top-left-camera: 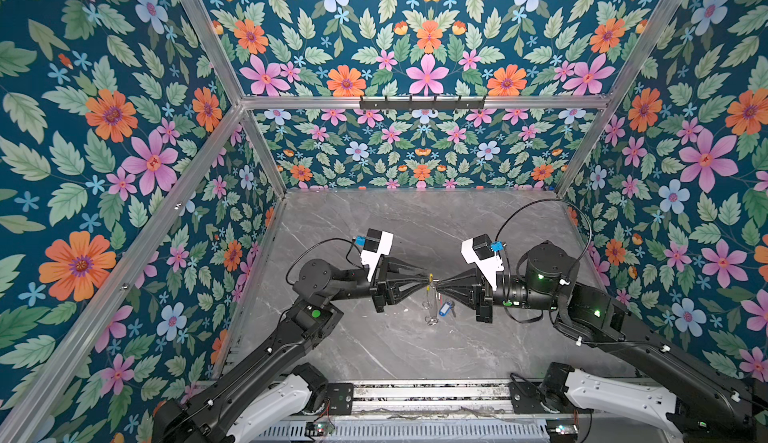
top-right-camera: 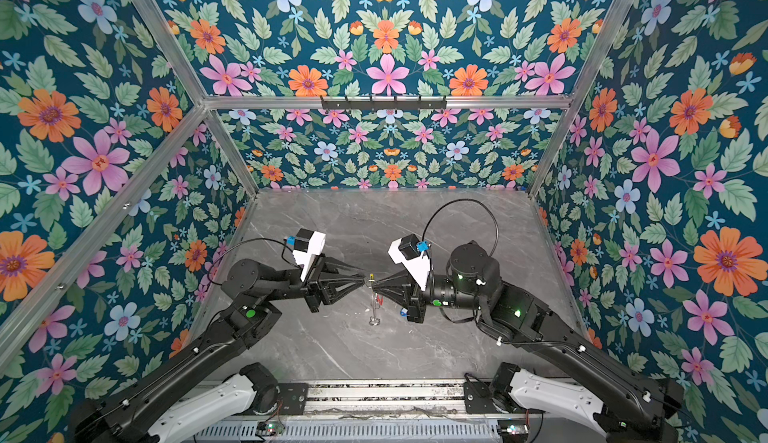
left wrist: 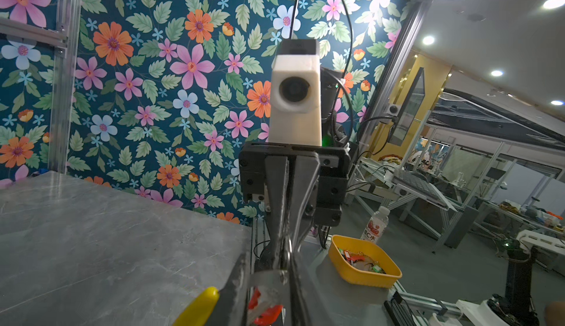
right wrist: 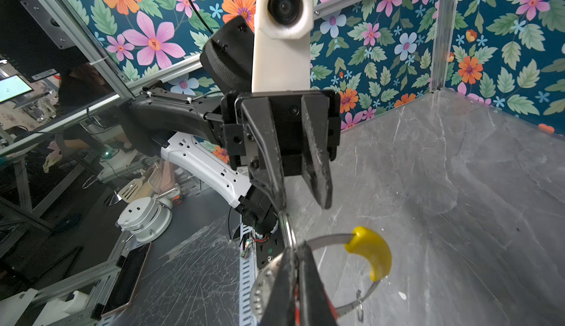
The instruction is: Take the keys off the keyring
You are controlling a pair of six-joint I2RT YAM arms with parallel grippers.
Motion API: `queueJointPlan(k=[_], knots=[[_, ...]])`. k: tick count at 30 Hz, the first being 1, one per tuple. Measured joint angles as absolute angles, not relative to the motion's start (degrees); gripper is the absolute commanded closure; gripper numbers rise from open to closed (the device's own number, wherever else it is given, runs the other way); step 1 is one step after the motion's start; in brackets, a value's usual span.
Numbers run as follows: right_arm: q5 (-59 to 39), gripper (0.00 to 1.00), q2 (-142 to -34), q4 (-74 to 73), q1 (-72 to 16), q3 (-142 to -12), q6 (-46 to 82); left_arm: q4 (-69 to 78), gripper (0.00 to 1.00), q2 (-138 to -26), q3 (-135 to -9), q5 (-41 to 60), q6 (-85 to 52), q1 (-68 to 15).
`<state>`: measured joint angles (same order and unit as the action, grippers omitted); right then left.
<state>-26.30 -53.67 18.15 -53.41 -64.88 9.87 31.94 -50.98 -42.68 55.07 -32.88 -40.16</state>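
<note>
Both grippers meet tip to tip above the middle of the grey table. The keyring (right wrist: pixel 328 238), a thin silver hoop with a yellow sleeve (right wrist: pixel 371 252), stands on edge between them (top-left-camera: pixel 431 275). My right gripper (right wrist: pixel 296 248) is shut on the hoop. A silver key (right wrist: pixel 260 294) with a red tag (left wrist: pixel 266 309) sits against its jaws. My left gripper (right wrist: pixel 302 203) is open, with one fingertip (right wrist: pixel 279 200) touching a wire ring. A blue-tagged key (top-left-camera: pixel 446 308) lies on the table under the right gripper (top-left-camera: pixel 437 282). Small rings (top-left-camera: pixel 431 319) show below the hoop.
The marble table (top-left-camera: pixel 374 233) is boxed in by flowered walls with aluminium posts. A black hook rail (top-left-camera: pixel 422 103) runs along the back wall. Off the table's front edge stand a yellow bin (left wrist: pixel 363 278) of tagged keys and a bottle (left wrist: pixel 374 223).
</note>
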Motion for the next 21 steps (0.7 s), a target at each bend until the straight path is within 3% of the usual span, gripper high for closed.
queueJointPlan(k=[10,21], knots=[[-24.9,1.0,-60.5,39.1,-53.4,-76.6,4.2,3.0,0.69,-54.9,-54.0,56.9,-18.9,-40.2],[-23.5,1.0,-64.4,47.9,-53.4,-82.5,1.3,-7.2,0.67,-57.5,-57.6,60.0,-13.5,-40.2]])
